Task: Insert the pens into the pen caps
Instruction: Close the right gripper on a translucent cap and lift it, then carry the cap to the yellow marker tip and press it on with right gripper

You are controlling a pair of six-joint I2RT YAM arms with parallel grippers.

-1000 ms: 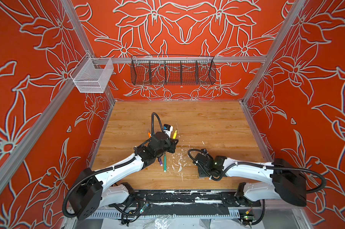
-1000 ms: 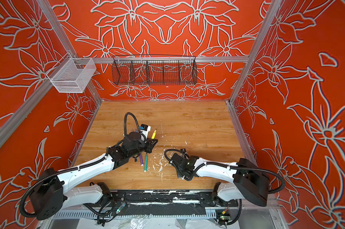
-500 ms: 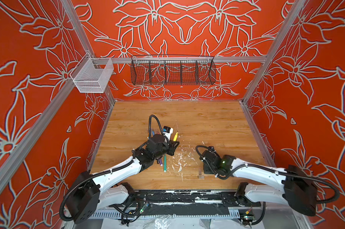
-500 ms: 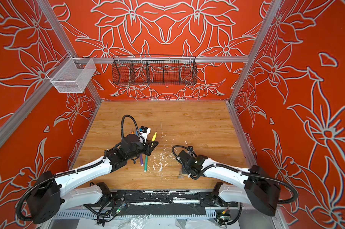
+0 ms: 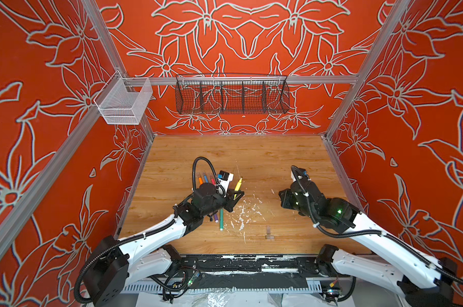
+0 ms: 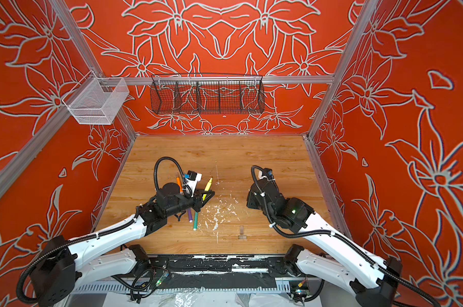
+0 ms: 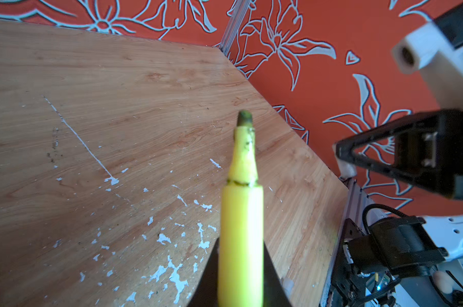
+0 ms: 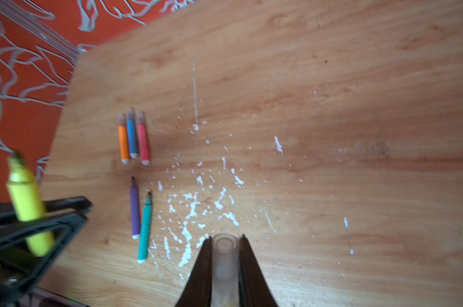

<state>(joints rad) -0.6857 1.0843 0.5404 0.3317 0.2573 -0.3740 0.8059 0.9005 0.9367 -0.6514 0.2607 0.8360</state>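
My left gripper (image 7: 241, 268) is shut on the yellow pen (image 7: 241, 212), whose bare tip points up and away; both top views show this pen (image 5: 238, 184) (image 6: 207, 184) slanting out of the fingers. The right gripper (image 8: 225, 247) is shut on a clear pen cap (image 8: 224, 255), lifted off the table to the right of the left gripper. Orange (image 8: 123, 143), blue (image 8: 131, 138) and pink-red (image 8: 143, 142) pens lie side by side with clear caps on. Purple (image 8: 135, 210) and green (image 8: 145, 228) pens lie bare-tipped. Two loose pen caps lie near the front edge.
White flecks of debris (image 5: 243, 212) are scattered over the wooden table (image 5: 265, 154). A black wire basket (image 5: 231, 97) hangs on the back wall and a white mesh basket (image 5: 124, 102) on the left rail. Red walls close in three sides.
My right gripper has risen from the front middle of the table and swung right and back with a cap in it. The left gripper has barely shifted with the yellow pen.
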